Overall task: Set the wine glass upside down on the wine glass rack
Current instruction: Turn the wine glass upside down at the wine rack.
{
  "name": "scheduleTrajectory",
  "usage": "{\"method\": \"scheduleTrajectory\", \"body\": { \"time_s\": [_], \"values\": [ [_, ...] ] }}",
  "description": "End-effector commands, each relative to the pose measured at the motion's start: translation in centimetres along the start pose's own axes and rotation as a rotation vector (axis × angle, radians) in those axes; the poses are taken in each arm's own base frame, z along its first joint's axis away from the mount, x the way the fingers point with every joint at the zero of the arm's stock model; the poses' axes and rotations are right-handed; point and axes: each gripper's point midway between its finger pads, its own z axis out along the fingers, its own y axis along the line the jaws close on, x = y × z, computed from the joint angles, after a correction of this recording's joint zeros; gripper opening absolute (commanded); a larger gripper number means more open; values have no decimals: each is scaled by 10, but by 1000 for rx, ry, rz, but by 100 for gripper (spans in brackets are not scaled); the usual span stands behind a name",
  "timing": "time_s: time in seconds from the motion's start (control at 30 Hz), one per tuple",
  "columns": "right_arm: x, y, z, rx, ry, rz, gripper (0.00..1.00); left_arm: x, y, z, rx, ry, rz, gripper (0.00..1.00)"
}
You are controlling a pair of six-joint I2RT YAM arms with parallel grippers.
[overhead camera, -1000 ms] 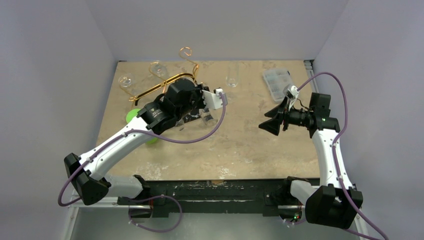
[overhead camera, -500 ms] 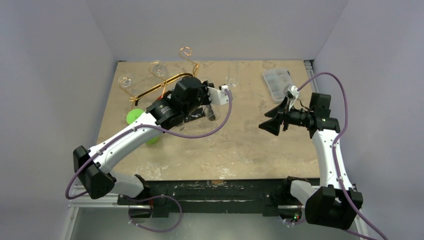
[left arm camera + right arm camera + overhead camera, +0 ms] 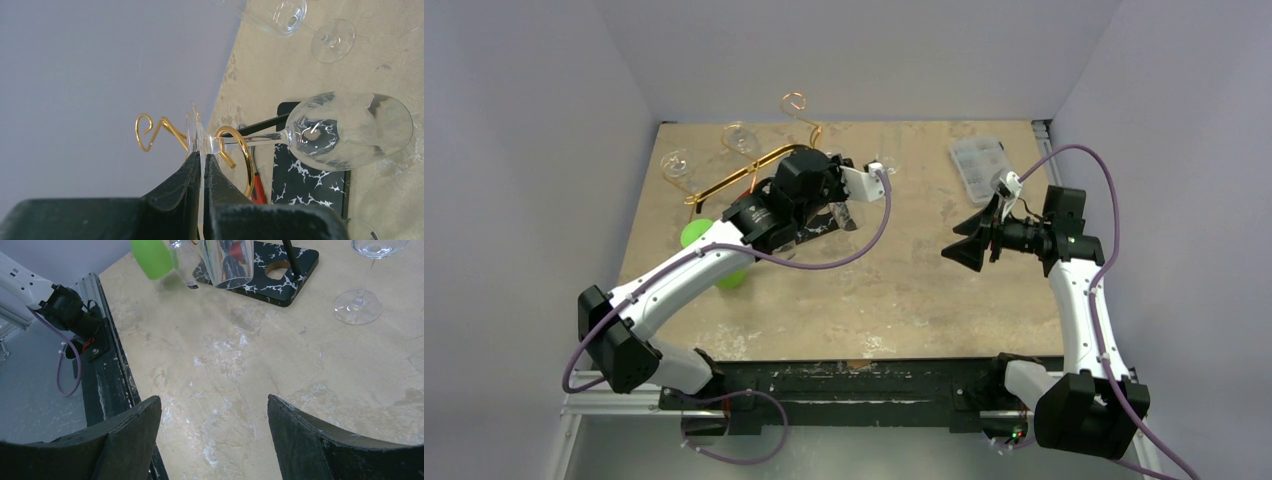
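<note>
Over the far-left part of the table [image 3: 250, 365], above the black white-veined board [image 3: 305, 185]:
- Wine glass [image 3: 350, 130]: clear, held off the surface by its foot, bowl over the board.
- Left gripper [image 3: 202, 156]: pinched tight on the thin rim of the foot.
- Wine glass rack [image 3: 239, 150]: gold wire. One scroll loop lies just beside the foot and the stem crosses it. Whether the stem sits inside the loop cannot be told.
- Right gripper [image 3: 212, 405]: jaws wide apart, holding nothing, hanging over the tabletop well apart from the glass.
- Second wine glass [image 3: 357, 305]: upright near the board.
- Clear plastic box [image 3: 977, 160]: far right.
</note>
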Motion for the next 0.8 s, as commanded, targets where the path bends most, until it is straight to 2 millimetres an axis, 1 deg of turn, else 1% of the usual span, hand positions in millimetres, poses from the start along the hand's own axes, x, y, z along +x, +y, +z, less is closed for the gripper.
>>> {"method": "scheduleTrajectory", "body": {
  "time_s": [0.0,0.27,0.53,0.77],
  "values": [
    [-16,7,-3,-14,-29,-67,77,-11,32,3,-100,-38,-35,0],
    [-16,7,-3,-13,-29,-67,76,-3,29,9,-94,-11,-41,0],
    [-16,8,-3,-14,-29,-68,76,-3,30,5,-91,-13,-69,0],
    [-17,9,-4,-15,-31,-73,76,-1,28,4,-86,-4,-82,8]
  ]
}}
